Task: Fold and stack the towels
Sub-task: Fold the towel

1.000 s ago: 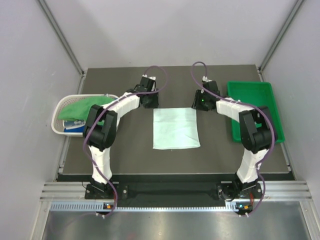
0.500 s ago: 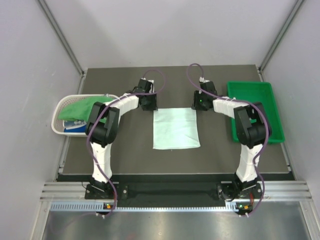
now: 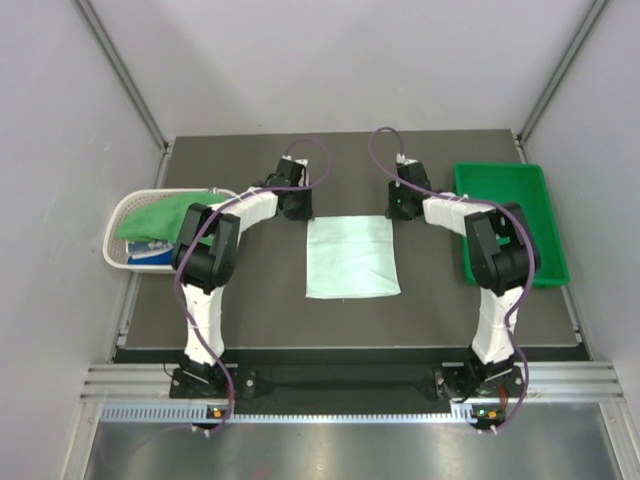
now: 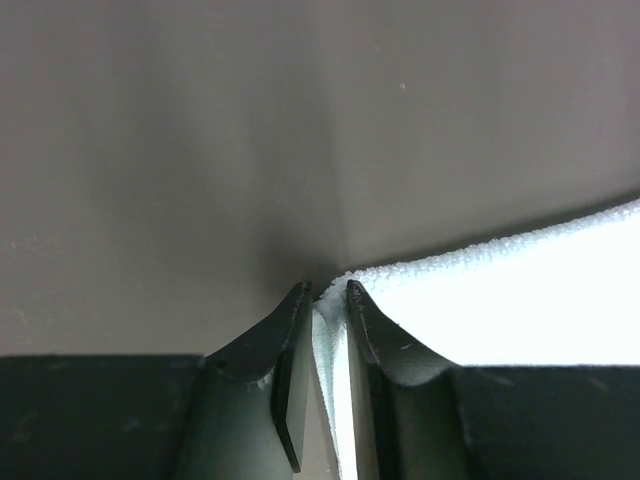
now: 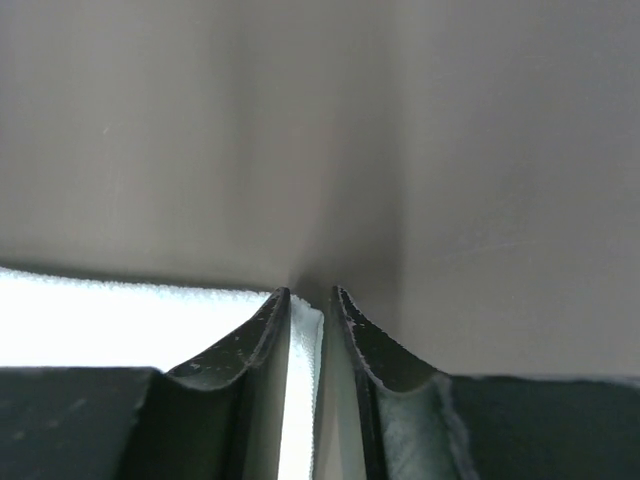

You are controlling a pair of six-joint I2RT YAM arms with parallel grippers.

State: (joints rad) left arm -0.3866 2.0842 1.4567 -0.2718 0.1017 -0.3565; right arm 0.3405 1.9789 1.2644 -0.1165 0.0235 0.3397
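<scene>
A white mesh basket (image 3: 112,240) stands at the left edge of the worktop (image 3: 250,310). It holds a green towel (image 3: 165,215) heaped over its top, and at its near end there is a blue and white piece (image 3: 148,252) that may be another towel; it is too small to tell. A green tray (image 3: 500,185) lies along the right edge. The mint towel (image 3: 350,257) lies spread flat in the middle of the worktop, well apart from both containers. Both arms rise from their bases at the near edge, bend at the elbow and reach inward over the worktop, so that each wrist points down at a far corner of the mint towel. The left end effector (image 3: 297,212) is at the far left corner and the right end effector (image 3: 398,212) at the far right corner. In the left wrist view the left end effector (image 4: 325,290) has its fingers drawn narrow, with the corner of the mint towel (image 4: 520,300) between them at the tips but not yet pinched, down on the worktop. The right wrist view shows the same. There the right end effector (image 5: 308,292) has its part-open fingers around the other corner of the mint towel (image 5: 120,320), and a sliver of white cloth fills the slit between its fingers.
</scene>
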